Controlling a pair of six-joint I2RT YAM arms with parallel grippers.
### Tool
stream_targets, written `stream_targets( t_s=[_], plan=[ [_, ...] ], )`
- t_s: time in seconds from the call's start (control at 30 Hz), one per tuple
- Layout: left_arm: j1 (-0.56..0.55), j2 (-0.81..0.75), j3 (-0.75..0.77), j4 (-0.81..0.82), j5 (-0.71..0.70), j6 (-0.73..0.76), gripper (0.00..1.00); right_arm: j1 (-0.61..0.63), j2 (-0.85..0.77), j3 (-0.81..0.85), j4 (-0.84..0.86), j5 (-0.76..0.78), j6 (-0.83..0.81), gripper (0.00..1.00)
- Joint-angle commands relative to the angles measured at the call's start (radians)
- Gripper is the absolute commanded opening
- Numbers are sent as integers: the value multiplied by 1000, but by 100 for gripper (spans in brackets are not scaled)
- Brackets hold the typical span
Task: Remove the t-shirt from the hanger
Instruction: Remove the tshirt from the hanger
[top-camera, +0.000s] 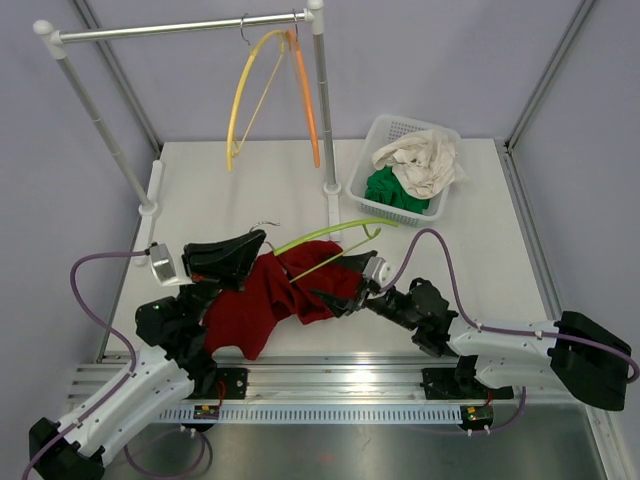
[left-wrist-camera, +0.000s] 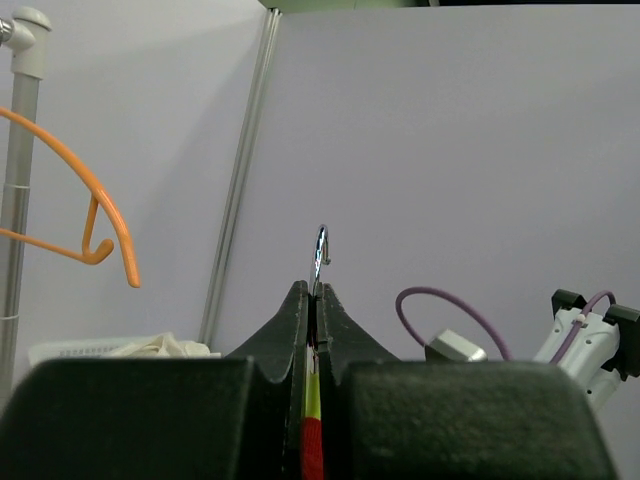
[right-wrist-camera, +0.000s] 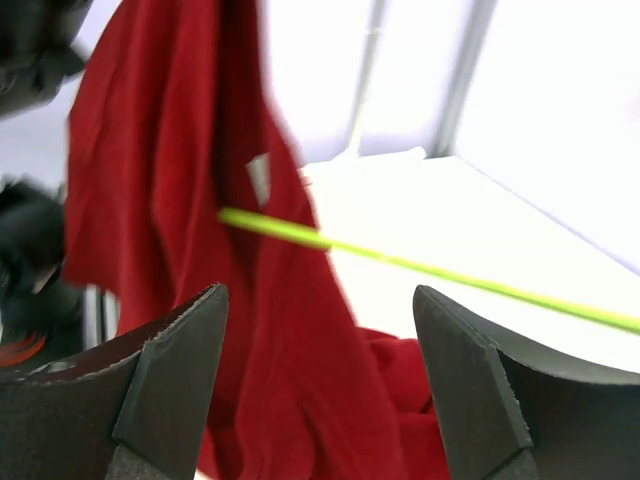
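Beyond the right jaws and a little to their right, a white basket (top-camera: 400, 128) sits on the bench (top-camera: 215, 190). It holds a crumpled cream cloth (top-camera: 422, 160) with a green cloth (top-camera: 390, 190) beneath it at the basket's nearer end.

Farther back than both pairs of jaws stands a clothes rack (top-camera: 180, 28). A yellow hanger (top-camera: 243, 90) and an orange hanger (top-camera: 306, 100) hang from its rail, both bare. The rack's right post (top-camera: 325, 120) rises between the basket and the open bench, just beyond the tip of the green hanger (top-camera: 335, 232).

The left gripper (top-camera: 258, 242) has its jaws pressed together on the green hanger's neck. In the left wrist view the metal hook (left-wrist-camera: 320, 255) sticks up just past the fingertips (a sliver of green and red shows in the slit between them).

The right gripper (top-camera: 335, 298) has its jaws spread wide. In its wrist view the red t-shirt (right-wrist-camera: 250, 330) and the hanger's thin green bar (right-wrist-camera: 420, 265) lie ahead of the gap, and neither finger is seen touching them.

The hanger's long axis runs from the left jaws out to the right, toward the basket, with its right arm bare. The t-shirt (top-camera: 260, 300) droops from the left jaws down to the bench, bunched between the two grippers.
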Motion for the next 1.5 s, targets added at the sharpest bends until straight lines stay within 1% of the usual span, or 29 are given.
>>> stream_targets(
  t_s=[0.0, 0.1, 0.13, 0.2, 0.23, 0.3, 0.37, 0.4, 0.5, 0.6, 0.63, 0.77, 0.9, 0.97, 1.03, 1.27, 1.47],
  plan=[
    [-1, -29, 62, -9, -13, 36, 0, 9, -65, 3, -20, 171, 58, 81],
    [-1, -41, 98, -103, -1, 50, 0, 9, -122, 26, -90, 246, 124, 78],
    [-1, -48, 106, -132, -3, 53, 0, 7, -152, 50, -163, 261, 144, 78],
    [-1, -55, 109, -146, -3, 60, 0, 9, -177, 69, -213, 284, 161, 78],
    [-1, -58, 109, -157, -3, 60, 0, 9, -200, 79, -243, 310, 204, 77],
    [-1, -61, 108, -161, 7, 59, 0, 9, -218, 90, -271, 338, 224, 74],
    [-1, -58, 109, -163, 14, 54, 0, 7, -235, 104, -302, 399, 250, 71],
    [-1, -58, 109, -164, 17, 54, 0, 7, -238, 107, -305, 421, 256, 68],
    [-1, -53, 103, -155, 22, 47, 0, 7, -237, 113, -305, 481, 288, 68],
    [-1, -35, 77, -85, 51, 33, 0, 7, -211, 139, -314, 523, 343, 68],
    [-1, -26, 73, -47, 63, 25, 0, 7, -193, 150, -310, 554, 371, 66],
    [-1, 4, 74, -13, 112, 16, 0, 7, -166, 161, -279, 605, 420, 57],
    [-1, 14, 63, 13, 112, 17, 0, 9, -146, 170, -268, 640, 465, 54],
    [-1, 13, 50, 35, 113, 19, 0, 9, -133, 161, -236, 648, 482, 50],
    [-1, 8, 42, 36, 114, 23, 0, 9, -125, 158, -219, 648, 495, 49],
    [-1, -19, 31, 21, 142, 43, 0, 7, -113, 167, -214, 645, 548, 47],
    [-1, -18, 30, 7, 151, 60, 0, 9, -122, 176, -211, 642, 581, 43]
  ],
)
